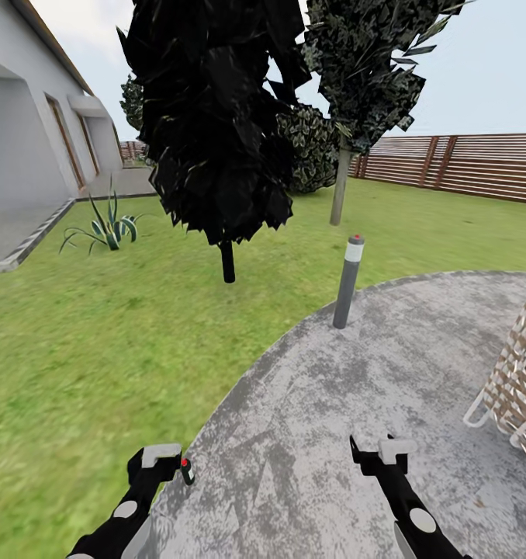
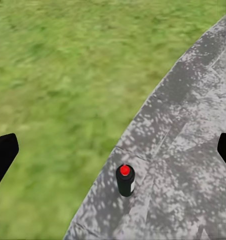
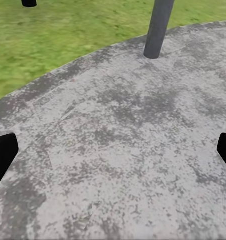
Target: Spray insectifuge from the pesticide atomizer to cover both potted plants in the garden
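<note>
We see the pesticide atomizer [image 2: 125,180] standing upright on the stone patio [image 1: 356,435], right at the patio's edge where it meets the lawn [image 1: 84,365]. Its dark body carries a red cap. In the head view the atomizer [image 1: 187,471] sits just beside the left end effector [image 1: 160,460], on its inner side, toward the right arm. In the left wrist view the bottle lies between the two dark fingers [image 2: 3,155], which stand wide apart; nothing is held, and the bottle touches neither finger.

The right end effector [image 1: 381,456] hangs over bare patio, well apart from the atomizer. Its fingers [image 3: 2,152] are likewise spread wide and hold nothing.

Ahead of the right end effector a grey lamp post [image 1: 347,281] stands at the patio's far rim. Beyond it we note a dark tree [image 1: 216,124], a second tree [image 1: 364,70] and a brown slat fence [image 1: 465,164]. Far ahead of the left end effector, one aloe-like plant [image 1: 106,225] grows near the house [image 1: 30,140]. A woven chair [image 1: 519,380] sits off to the right of the right end effector.
</note>
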### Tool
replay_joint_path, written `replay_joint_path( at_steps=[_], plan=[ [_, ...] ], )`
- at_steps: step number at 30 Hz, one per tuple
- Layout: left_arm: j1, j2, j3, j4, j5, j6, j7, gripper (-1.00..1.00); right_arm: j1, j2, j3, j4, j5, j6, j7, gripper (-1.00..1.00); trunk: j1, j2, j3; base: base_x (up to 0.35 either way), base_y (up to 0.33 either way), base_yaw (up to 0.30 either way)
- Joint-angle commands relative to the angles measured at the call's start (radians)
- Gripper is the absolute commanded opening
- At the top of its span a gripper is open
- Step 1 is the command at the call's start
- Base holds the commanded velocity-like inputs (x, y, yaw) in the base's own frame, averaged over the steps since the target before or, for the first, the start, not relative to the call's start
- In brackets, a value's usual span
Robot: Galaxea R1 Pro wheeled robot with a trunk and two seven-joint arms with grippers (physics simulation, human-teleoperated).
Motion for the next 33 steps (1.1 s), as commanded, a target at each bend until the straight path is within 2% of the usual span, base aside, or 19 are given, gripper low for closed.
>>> replay_joint_path(
  at_steps=[1,7,33],
  plan=[
    [-0.001,0.001,-0.012,0.001,-0.001,-0.003,0.003,1.00,-0.001,0.000,0.000,0.000,0.001,-0.003,0.000,1.00,0.004,-0.008,-0.004,0.000,0.000,0.000],
    [-0.001,0.002,-0.033,0.001,-0.001,-0.002,0.003,1.00,-0.001,-0.001,0.000,-0.003,-0.002,-0.003,0.000,1.00,0.027,-0.050,-0.023,0.000,0.000,0.000],
    [-0.001,0.009,-0.033,0.001,0.003,-0.006,0.003,1.00,-0.001,0.000,-0.002,-0.005,-0.004,-0.003,0.000,1.00,0.126,-0.232,-0.107,0.000,0.000,0.000]
  ],
)
